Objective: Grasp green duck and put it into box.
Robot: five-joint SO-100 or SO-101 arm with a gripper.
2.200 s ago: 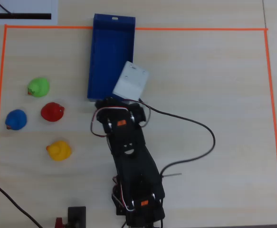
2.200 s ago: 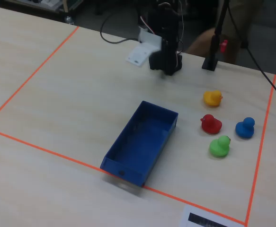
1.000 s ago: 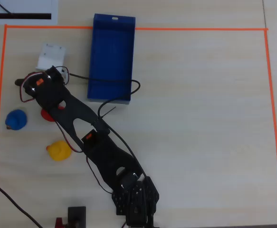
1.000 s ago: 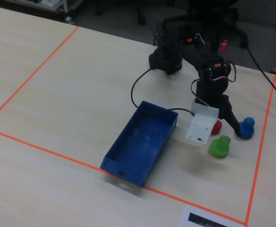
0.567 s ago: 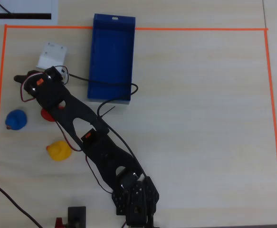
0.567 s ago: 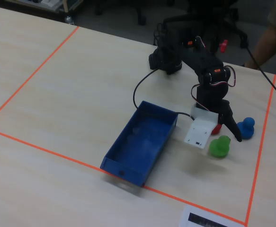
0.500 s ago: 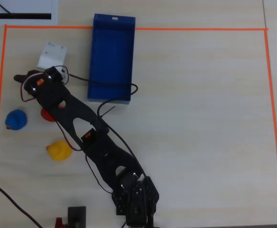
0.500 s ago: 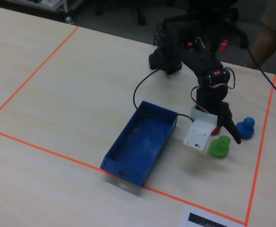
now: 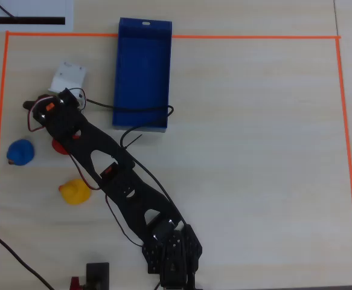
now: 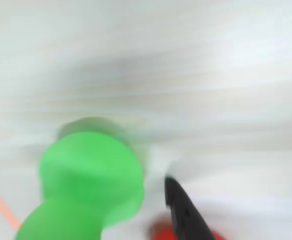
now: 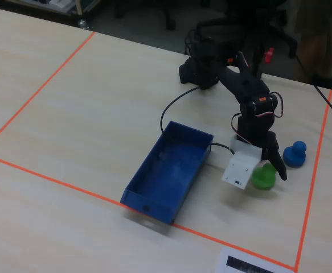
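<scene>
Fingers: one dark finger (image 10: 183, 212) is showing at the bottom centre of the wrist view, just right of the green duck; the other is lying outside that frame. The gripper (image 11: 266, 170) is standing open around the duck in the fixed view, closing on nothing yet.
Green duck: the green duck (image 10: 88, 182) is filling the lower left of the blurred wrist view; in the fixed view (image 11: 261, 177) it is sitting on the table at lower right, beside the white wrist block (image 11: 238, 169). The arm is hiding it in the overhead view.
Neighbours: the blue duck (image 11: 294, 154) is sitting just upper right of the green one; a red duck (image 9: 58, 145) and a yellow duck (image 9: 74, 191) are showing at the left of the overhead view.
Box: the box (image 9: 120, 72) is lying empty at upper centre of the overhead view, apart from the ducks.
Step in hand: the arm is reaching down onto the green duck.
Next move: judging from this, the fingers are needing to close on the duck before lifting it toward the box.
</scene>
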